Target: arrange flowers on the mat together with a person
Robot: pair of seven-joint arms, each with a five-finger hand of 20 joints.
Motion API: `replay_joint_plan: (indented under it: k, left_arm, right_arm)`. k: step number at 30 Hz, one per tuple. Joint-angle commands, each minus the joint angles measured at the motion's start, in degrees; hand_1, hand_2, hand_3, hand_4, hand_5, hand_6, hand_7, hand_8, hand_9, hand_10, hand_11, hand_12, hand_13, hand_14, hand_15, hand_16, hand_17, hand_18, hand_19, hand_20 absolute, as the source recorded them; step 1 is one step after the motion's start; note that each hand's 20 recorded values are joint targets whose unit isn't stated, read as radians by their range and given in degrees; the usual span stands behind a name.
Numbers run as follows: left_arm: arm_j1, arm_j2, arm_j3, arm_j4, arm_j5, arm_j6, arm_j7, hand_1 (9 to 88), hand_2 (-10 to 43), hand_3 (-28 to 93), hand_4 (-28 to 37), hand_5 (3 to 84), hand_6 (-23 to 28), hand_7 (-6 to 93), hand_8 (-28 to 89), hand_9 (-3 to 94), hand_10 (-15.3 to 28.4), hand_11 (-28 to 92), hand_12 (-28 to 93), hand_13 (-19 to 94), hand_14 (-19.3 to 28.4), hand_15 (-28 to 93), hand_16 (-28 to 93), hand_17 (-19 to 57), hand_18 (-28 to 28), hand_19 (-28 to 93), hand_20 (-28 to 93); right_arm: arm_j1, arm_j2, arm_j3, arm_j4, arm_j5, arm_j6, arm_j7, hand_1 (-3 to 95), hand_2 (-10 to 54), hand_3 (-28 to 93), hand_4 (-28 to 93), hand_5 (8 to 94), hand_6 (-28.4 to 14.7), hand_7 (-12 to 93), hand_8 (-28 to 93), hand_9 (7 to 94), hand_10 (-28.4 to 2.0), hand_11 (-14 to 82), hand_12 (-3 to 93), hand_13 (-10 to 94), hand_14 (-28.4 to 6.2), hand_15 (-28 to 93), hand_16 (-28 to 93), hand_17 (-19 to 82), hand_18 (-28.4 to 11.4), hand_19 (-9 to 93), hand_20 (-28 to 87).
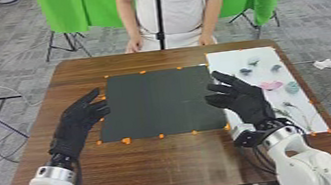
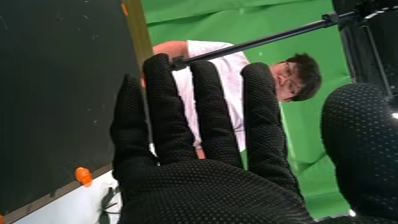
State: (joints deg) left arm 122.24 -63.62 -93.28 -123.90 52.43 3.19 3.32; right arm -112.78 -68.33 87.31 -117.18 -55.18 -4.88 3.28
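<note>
In the head view the black mat [image 1: 158, 103] lies bare in the middle of the table. Small flowers and greenery, among them a pink flower [image 1: 271, 85], a grey-green one [image 1: 292, 87] and a pale one [image 1: 253, 61], rest on a white sheet [image 1: 237, 57] at the right. My left hand [image 1: 79, 116] is at the mat's left edge, fingers relaxed and holding nothing. Over the mat's right edge and the sheet's inner side is my right hand [image 1: 240, 99], open. The right wrist view has this right hand [image 2: 213, 192] with straight, spread fingers, nothing held, near the mat [image 2: 58, 100].
A person stands at the table's far edge, both hands low beside it. Orange bits of tape [image 1: 127, 141] line the mat's border. A thin black pole [image 1: 160, 20] rises before the person. Brown tabletop [image 1: 166, 166] lies between my forearms.
</note>
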Motion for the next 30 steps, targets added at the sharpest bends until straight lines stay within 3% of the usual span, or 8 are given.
replay_joint_plan:
  k: [1,7,30]
  left_arm:
    - [0.03,0.35,0.03,-0.34,0.32,0.35,0.40,25.6,4.4,79,-23.2,37.8,7.3,11.4,-8,36.6,19.4,24,10,27,27.3,48,-7,-9.6,26.7,48,15]
    - [0.12,0.21,0.05,-0.15,0.13,0.36,-0.07,25.7,4.4,79,-23.2,37.9,7.3,11.4,-8,36.6,19.5,24,10,27,27.3,48,-7,-9.6,26.7,49,15]
    - [0.00,0.18,0.13,-0.15,0.51,0.63,0.42,25.7,4.3,79,-23.2,38.2,7.3,11.6,-8,36.7,19.5,25,10,27,27.3,48,-7,-9.5,26.7,48,15]
  right_arm:
    - [-0.13,0.16,-0.10,-0.27,-0.21,-0.38,-0.54,13.0,9.3,87,-28,42.4,5.5,17,-14,47.7,-12.2,9.0,14.1,38,-17.5,27,17,7,-21.1,49,23]
    - [-0.15,0.13,-0.07,-0.37,-0.20,-0.19,-0.26,13.0,9.3,87,-28,42.4,5.4,17,-14,47.7,-12.2,9.1,14.1,38,-17.5,27,17,7,-21.0,49,23]
    - [-0.18,0.03,-0.13,-0.45,-0.08,0.15,-0.34,13.0,9.2,87,-28,42.4,5.4,17,-14,47.9,-12.2,9.3,14.1,38,-17.6,27,17,7,-21.0,49,23]
